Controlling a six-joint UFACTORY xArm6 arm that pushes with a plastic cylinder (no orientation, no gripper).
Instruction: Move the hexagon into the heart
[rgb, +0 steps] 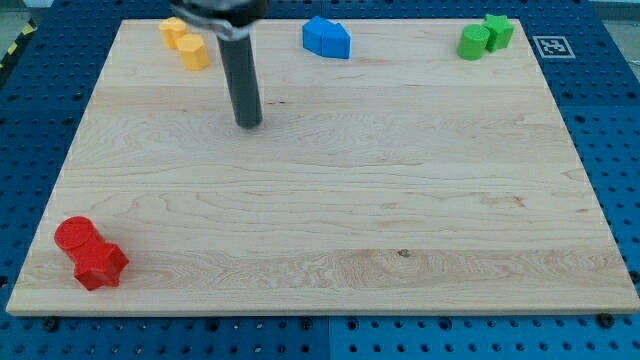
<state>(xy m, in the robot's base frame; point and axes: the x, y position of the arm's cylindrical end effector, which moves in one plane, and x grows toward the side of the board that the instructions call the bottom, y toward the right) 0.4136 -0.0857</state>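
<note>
My tip (249, 124) rests on the board in the upper left part of the view, below the dark rod. Two yellow blocks touch each other near the top left corner: one (174, 30) at the top and one (194, 52) just below and to its right. Their shapes are hard to make out. My tip is to the right of and below the lower yellow block, a short gap apart. Two red blocks touch at the bottom left: a rounded one (75, 235) and an angular, star-like one (101, 266). Both are far from my tip.
Two blue blocks (327, 38) sit together at the top middle. Two green blocks (485, 37) sit together at the top right. The wooden board (400, 200) lies on a blue perforated table, with its edges close to all the blocks.
</note>
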